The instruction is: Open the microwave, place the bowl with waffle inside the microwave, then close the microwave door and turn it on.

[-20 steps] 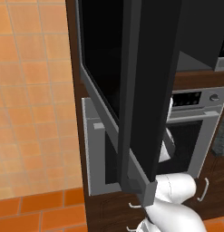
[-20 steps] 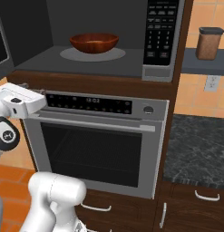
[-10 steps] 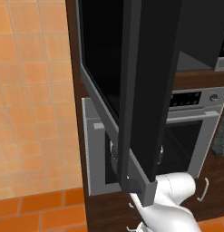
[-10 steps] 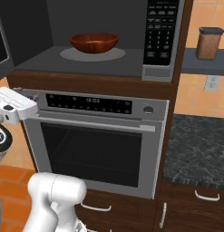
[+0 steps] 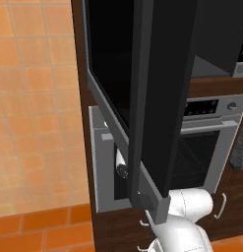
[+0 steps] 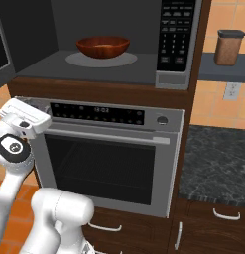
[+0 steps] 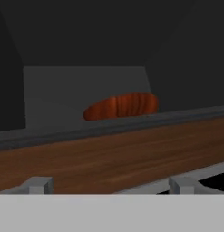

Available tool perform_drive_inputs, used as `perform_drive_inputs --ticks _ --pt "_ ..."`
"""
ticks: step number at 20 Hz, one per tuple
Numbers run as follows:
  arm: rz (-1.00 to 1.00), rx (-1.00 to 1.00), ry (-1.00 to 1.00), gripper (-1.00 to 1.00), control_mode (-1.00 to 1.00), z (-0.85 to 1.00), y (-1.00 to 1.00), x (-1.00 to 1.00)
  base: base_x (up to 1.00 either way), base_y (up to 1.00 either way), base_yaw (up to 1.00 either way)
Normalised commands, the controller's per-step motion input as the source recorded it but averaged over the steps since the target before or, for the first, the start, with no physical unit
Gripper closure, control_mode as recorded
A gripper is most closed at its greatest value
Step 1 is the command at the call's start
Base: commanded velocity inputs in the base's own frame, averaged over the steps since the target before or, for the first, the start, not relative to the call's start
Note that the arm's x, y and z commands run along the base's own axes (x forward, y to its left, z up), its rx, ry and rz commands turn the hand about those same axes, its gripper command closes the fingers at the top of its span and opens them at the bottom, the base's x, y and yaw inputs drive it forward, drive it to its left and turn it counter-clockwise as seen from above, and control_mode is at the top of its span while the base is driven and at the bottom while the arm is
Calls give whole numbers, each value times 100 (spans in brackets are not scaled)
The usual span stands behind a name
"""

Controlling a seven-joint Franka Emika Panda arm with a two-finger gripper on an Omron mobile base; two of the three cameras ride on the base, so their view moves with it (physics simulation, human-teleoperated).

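The microwave [image 6: 177, 45] stands open, and its black glass door [image 5: 160, 98] is swung out towards me, edge-on in the left base view. Inside, the reddish-brown bowl [image 6: 102, 46] rests on the round turntable; what it holds is hidden. The hand view looks up over a wooden ledge at the bowl [image 7: 122, 106] in the dark cavity. My gripper [image 6: 26, 118] hangs below the cavity's left corner, in front of the oven's top left. It is open [image 7: 111, 186], its tips wide apart with nothing between them.
The silver oven [image 6: 109, 158] with its display strip and knob sits directly under the microwave. A brown jar [image 6: 228, 47] stands on a shelf to the right, above a dark stone counter [image 6: 215, 163]. An orange tiled wall [image 5: 34, 98] lies left of the cabinet.
The hand has dropped a little lower in front of the oven's top left corner. The door and the bowl have not moved.
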Motion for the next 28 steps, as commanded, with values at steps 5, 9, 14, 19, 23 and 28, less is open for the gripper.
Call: perform_drive_inputs --ticks 5,9,14,19,23,28 --pt "0 -1 -1 -100 -100 1 48 -10 0 0 0" --pt "-2 -2 0 -100 -100 2 53 -26 0 0 0" --pt "-4 -2 0 -100 -100 0 60 -22 0 0 0" --pt "-5 -3 0 -100 -100 0 69 -19 0 0 0" --pt "-3 -3 0 -100 -100 0 55 -22 0 0 0" --pt "-9 -4 0 -100 -100 12 53 -50 0 0 0"
